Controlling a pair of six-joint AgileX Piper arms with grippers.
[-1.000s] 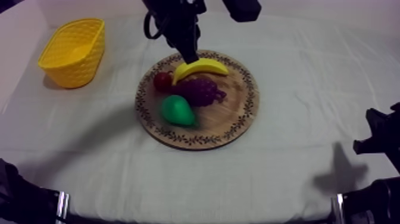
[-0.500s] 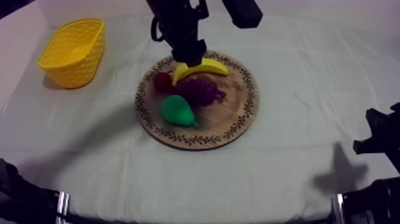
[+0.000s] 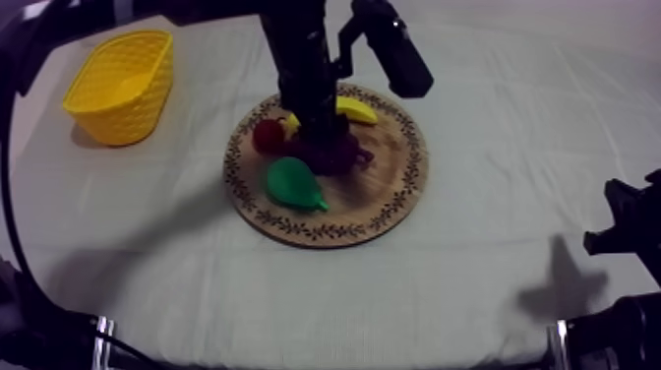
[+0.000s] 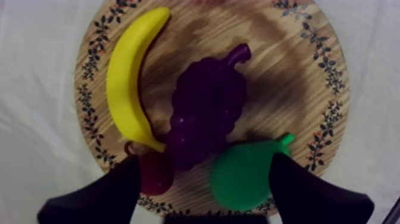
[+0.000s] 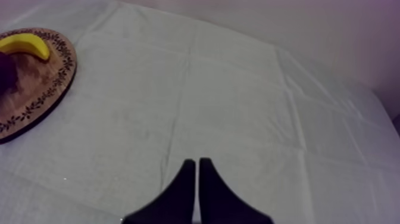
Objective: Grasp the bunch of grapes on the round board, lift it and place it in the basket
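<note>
The purple bunch of grapes (image 4: 205,113) lies in the middle of the round wooden board (image 4: 286,71), between a banana (image 4: 128,83), a green pear (image 4: 244,176) and a small red fruit (image 4: 156,176). My left gripper (image 4: 205,167) hangs open just above the grapes, one finger at each side of the bunch's narrow end. From above, the left gripper (image 3: 320,133) covers part of the grapes (image 3: 346,155) and the banana (image 3: 356,109). The yellow basket (image 3: 123,84) stands at the far left. My right gripper (image 5: 196,165) is shut on nothing, low over the cloth at the right (image 3: 630,231).
The pear (image 3: 293,184) and the small red fruit (image 3: 264,135) sit on the left half of the board (image 3: 393,197). Bare cloth lies between the board and the basket. In the right wrist view the board (image 5: 36,101) with the banana (image 5: 27,46) lies far off.
My left arm has come down over the board, to right above the grapes. The fruit and the right arm have not moved.
</note>
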